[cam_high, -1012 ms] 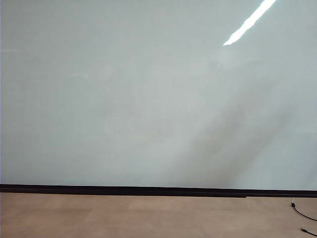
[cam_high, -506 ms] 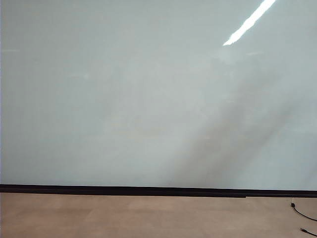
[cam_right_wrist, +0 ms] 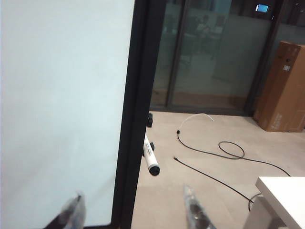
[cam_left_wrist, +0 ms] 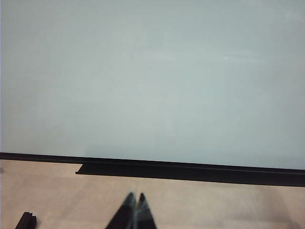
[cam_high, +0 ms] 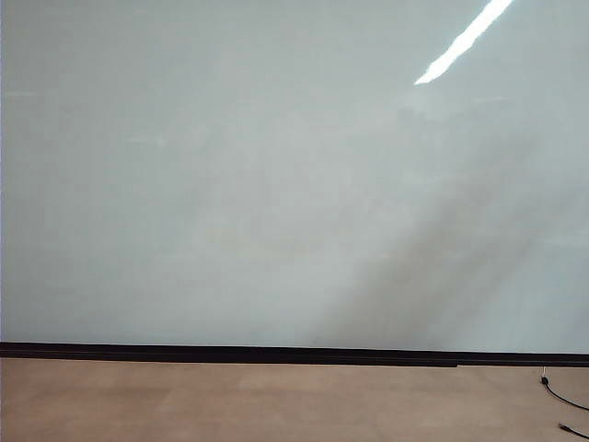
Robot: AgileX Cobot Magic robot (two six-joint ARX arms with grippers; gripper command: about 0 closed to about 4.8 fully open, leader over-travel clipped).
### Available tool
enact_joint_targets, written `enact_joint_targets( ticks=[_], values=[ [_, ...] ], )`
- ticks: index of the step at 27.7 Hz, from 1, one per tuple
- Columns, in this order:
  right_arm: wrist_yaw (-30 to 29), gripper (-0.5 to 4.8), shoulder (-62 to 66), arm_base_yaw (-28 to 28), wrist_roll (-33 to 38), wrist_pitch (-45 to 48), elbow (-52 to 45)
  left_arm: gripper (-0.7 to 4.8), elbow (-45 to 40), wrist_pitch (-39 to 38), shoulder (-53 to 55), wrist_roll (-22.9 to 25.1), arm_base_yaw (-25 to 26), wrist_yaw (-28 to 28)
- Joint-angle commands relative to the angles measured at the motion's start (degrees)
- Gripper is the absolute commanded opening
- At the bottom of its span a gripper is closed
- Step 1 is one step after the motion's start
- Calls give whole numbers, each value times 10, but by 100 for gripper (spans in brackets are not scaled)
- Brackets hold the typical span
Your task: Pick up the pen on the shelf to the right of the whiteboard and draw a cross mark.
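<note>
The whiteboard point(cam_high: 276, 175) fills the exterior view, blank, with a black strip point(cam_high: 276, 354) along its lower edge; neither gripper shows there. In the right wrist view the pen point(cam_right_wrist: 151, 155), white with a dark band, sticks out beside the board's black right frame point(cam_right_wrist: 138, 105). My right gripper point(cam_right_wrist: 133, 204) is open, short of the pen, its fingers astride that frame with nothing between them. My left gripper point(cam_left_wrist: 135, 196) is shut and empty, low in front of the whiteboard point(cam_left_wrist: 152, 76). No cross mark shows on the board.
Black and white cables point(cam_right_wrist: 224, 151) trail over the tan floor right of the board. A cardboard box point(cam_right_wrist: 283, 88) stands by glass doors point(cam_right_wrist: 214, 52), and a white table corner point(cam_right_wrist: 285, 194) is near. A thin black cable point(cam_high: 563, 398) lies low right.
Nothing has moved in the exterior view; only a faint shadow on the board's right part has shifted slightly.
</note>
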Motion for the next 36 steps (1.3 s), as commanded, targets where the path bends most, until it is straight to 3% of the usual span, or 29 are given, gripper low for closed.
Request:
enact_joint_targets(
  ticks=[1,6,27,32,34,36],
  values=[
    [-18,267,12,-7,16,30,3,-4,2,5,0,3,0,2],
    [-18,267,48,-5,18,49,3,-4,2,5,0,2,0,2],
    [-24,274,392,-6,24,344,19,-4,2,5,0,2,0,2],
    [-26,275,457,-6,21,380,35,-4,2,5,0,2,0,2],
    [-37,315,512,-6,20,440,39,-5,2,5,0,3,0,2],
    [-37,320,550,-6,22,467,39,-5,2,5,0,3,0,2]
  ],
)
